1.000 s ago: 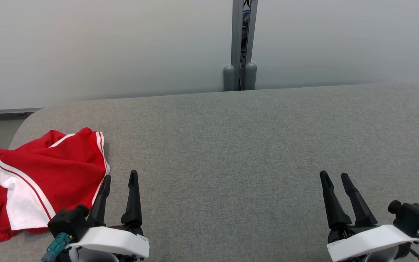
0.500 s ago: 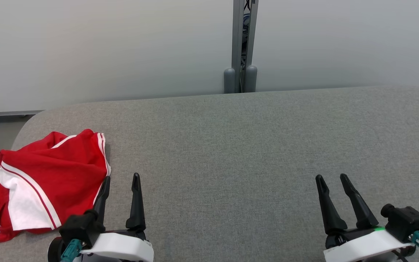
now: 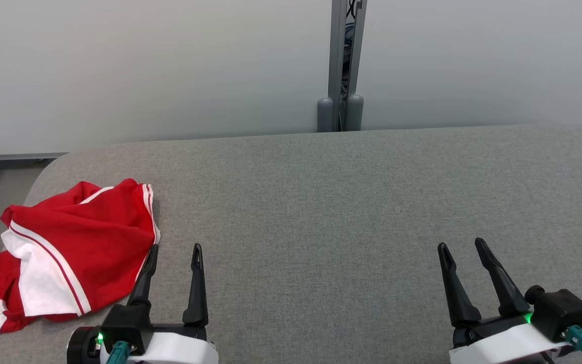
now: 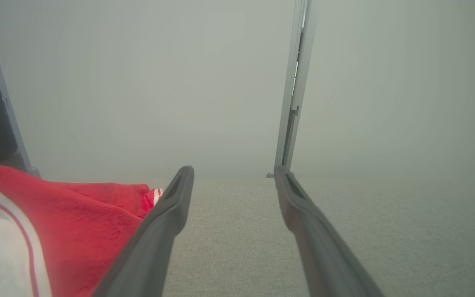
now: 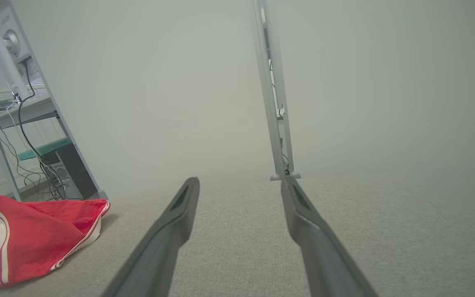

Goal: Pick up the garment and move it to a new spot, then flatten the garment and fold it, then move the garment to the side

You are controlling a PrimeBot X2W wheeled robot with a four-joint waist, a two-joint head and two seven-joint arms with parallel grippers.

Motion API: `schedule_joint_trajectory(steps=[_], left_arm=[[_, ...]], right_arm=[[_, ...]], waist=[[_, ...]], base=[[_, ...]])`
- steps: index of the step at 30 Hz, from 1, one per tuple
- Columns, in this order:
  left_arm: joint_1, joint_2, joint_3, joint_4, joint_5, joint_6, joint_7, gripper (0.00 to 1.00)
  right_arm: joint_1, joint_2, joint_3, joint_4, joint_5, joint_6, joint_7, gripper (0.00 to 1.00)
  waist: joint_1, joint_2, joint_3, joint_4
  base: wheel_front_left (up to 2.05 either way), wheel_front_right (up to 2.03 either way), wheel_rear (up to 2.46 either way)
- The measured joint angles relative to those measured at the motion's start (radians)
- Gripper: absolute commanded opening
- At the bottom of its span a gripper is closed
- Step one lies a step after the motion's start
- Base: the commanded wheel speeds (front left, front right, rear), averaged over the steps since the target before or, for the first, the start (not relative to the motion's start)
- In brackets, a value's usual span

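A crumpled red garment with white panels and stripes lies at the left end of the grey fabric table, partly hanging over its left edge. My left gripper stands open just to the garment's right, its left finger close to the cloth's edge, nothing between the fingers. In the left wrist view the garment lies left of the open left gripper. My right gripper is open and empty at the lower right, far from the garment. The right wrist view shows the garment far to the left of the right gripper.
A pale partition wall with a grey vertical post runs behind the table. Left of the table, a desk frame with a monitor and cables stands on the floor. The table's rounded left corner lies beyond the garment.
The head camera has shifted, so the whole scene sits slightly right and lower. Both grippers stay open; the left one has turned a little, its fingertips now slightly further right.
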Motion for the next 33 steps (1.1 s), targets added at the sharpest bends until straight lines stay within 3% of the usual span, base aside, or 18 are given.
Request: schedule_joint_trajectory(steps=[17, 33], left_arm=[[0.003, 0.001, -0.020, -0.015, 0.113, 0.016, -0.028, 1.00], [0.005, 0.002, -0.020, 0.002, 0.129, 0.020, -0.032, 1.00]], right_arm=[[0.000, -0.002, -0.006, -0.021, -0.117, 0.000, -0.034, 1.00], [0.000, -0.003, -0.041, -0.006, -0.114, 0.000, -0.039, 1.00]], waist=[[0.0000, 0.0000, 0.014, -0.002], [0.0000, 0.0000, 0.006, -0.002]], base=[[0.00, 0.00, 0.00], [0.00, 0.00, 0.00]])
